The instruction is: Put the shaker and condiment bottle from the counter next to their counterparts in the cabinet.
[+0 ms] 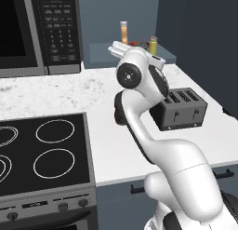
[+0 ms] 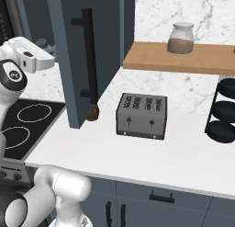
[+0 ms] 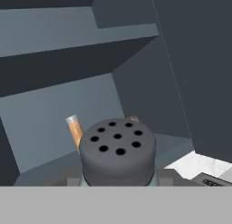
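Arm: rose from the base, bent back at the elbow, forearm reaching forward.
Wrist: roughly level, aimed ahead.
Claw (image 3: 118,180): jaws closed around the shaker (image 3: 118,151), held upright.

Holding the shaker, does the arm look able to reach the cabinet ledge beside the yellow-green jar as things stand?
Probably yes. The cabinet stands open, and the ledge near the yellow-green jar has a few other items on it. The shaker sits in the gripper facing the niche, the condiment bottle further left.
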Motion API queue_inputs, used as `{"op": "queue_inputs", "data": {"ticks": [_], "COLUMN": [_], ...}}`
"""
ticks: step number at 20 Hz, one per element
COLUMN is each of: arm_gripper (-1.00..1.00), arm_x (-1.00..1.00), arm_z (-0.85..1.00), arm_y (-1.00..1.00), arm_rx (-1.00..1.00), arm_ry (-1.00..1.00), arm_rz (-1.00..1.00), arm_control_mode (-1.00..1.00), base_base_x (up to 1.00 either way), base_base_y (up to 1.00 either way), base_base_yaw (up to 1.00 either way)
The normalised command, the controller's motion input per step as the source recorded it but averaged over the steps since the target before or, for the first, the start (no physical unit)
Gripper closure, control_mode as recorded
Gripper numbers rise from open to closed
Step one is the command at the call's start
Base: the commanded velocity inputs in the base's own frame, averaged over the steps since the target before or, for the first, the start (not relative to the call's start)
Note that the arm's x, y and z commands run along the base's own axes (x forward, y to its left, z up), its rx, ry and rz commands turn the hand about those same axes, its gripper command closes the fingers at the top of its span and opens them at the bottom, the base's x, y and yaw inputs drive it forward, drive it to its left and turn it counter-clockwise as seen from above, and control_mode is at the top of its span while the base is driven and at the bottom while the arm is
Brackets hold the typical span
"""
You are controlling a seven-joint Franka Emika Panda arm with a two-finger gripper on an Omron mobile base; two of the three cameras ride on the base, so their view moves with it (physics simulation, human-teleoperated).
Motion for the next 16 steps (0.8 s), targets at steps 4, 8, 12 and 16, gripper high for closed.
{"op": "queue_inputs", "data": {"ticks": [4, 8, 12, 16], "arm_gripper": [1.0, 1.0, 1.0, 1.0], "arm_x": [0.09, 0.11, 0.08, 0.11], "arm_z": [0.15, 0.17, 0.06, -0.17], "arm_y": [-0.38, -0.51, -0.32, 0.02], "arm_rx": [0.0, 0.0, -0.01, -0.1], "arm_ry": [0.0, 0.0, 0.03, 0.12], "arm_rz": [0.0, 0.0, 0.01, 0.0], "arm_control_mode": [-1.0, -1.0, -1.0, -1.0], "base_base_x": [0.0, 0.0, 0.0, 0.0], "base_base_y": [0.0, 0.0, 0.0, 0.0], "base_base_yaw": [0.0, 0.0, 0.0, 0.0]}}
